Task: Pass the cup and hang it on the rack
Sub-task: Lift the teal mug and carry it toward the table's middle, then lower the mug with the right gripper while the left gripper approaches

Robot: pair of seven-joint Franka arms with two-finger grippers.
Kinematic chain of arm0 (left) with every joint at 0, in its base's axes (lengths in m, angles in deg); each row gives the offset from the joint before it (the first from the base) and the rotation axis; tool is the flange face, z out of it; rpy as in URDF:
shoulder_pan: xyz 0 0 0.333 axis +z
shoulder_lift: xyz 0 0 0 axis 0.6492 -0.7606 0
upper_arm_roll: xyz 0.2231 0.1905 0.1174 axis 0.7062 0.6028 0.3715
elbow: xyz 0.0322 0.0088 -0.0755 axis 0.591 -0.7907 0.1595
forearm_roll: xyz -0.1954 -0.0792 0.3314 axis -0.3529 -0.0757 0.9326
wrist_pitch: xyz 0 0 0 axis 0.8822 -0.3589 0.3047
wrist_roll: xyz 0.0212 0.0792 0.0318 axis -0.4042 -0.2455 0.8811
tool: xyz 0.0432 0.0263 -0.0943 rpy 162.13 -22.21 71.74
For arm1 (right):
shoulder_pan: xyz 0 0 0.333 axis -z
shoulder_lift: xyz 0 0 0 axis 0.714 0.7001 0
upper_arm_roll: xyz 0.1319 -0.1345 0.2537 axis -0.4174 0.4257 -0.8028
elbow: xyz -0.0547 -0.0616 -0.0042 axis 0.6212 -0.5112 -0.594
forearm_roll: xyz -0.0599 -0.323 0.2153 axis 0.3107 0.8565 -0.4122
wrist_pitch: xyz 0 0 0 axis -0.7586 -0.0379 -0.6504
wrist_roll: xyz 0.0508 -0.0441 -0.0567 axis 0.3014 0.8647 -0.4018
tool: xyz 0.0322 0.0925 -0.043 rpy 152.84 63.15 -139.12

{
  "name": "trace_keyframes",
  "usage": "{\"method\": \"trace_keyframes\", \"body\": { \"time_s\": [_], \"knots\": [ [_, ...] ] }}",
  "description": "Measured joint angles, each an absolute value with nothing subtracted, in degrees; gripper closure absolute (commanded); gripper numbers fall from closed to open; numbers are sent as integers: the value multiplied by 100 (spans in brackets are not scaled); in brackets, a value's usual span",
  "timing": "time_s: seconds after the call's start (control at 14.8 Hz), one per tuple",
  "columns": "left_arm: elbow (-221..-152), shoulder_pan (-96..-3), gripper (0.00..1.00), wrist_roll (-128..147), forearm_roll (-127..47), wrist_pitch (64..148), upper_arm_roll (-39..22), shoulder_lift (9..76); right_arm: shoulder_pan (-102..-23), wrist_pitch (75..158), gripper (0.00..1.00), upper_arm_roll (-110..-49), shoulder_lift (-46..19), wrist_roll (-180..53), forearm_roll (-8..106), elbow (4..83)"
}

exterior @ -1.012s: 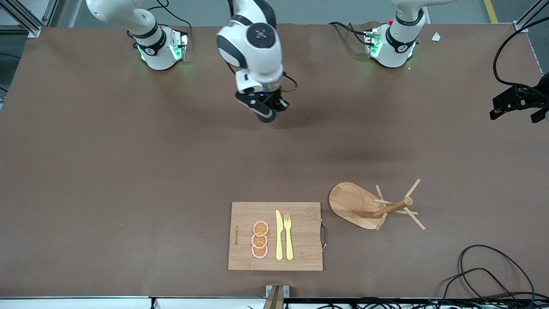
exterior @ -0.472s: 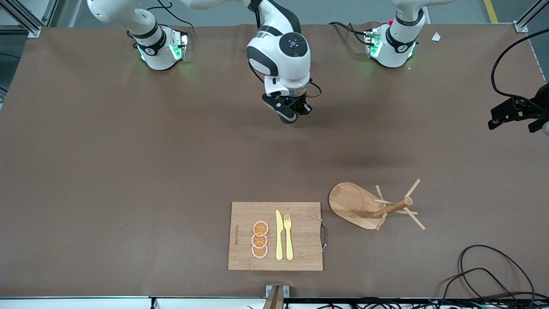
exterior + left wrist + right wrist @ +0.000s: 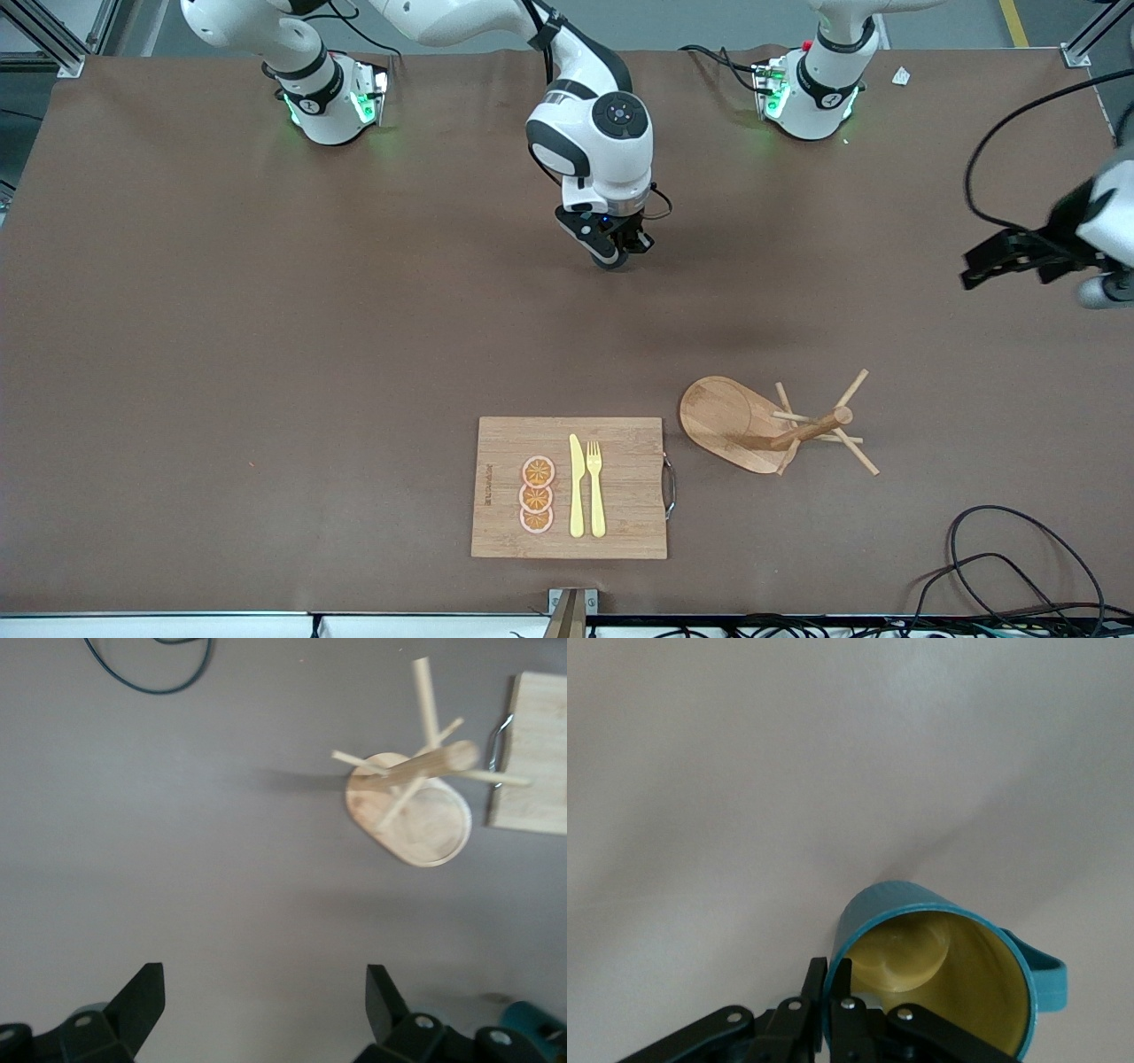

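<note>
Teal cup point(image 3: 939, 966), one, pinched in right tool point(image 3: 833, 992); one rack point(image 3: 771, 425).

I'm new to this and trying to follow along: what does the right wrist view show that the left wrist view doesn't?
Only the right wrist view shows the cup clearly, its rim pinched by the right gripper. Only the left wrist view shows the rack, the corner of the cutting board, a cable and the open left gripper. Both show the bare brown table.
</note>
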State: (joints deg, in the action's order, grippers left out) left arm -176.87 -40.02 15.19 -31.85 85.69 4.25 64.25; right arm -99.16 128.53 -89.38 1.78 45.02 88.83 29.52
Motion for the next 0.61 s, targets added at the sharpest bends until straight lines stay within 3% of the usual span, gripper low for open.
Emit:
{"method": "trace_keyframes", "body": {
  "time_s": [0.61],
  "knots": [
    [-17687, -5288, 0, 3706, -2978, 8606, 355, 6283, -9906, 12869, 100, -8889, 407, 4942, 9138, 2926]
  ]
}}
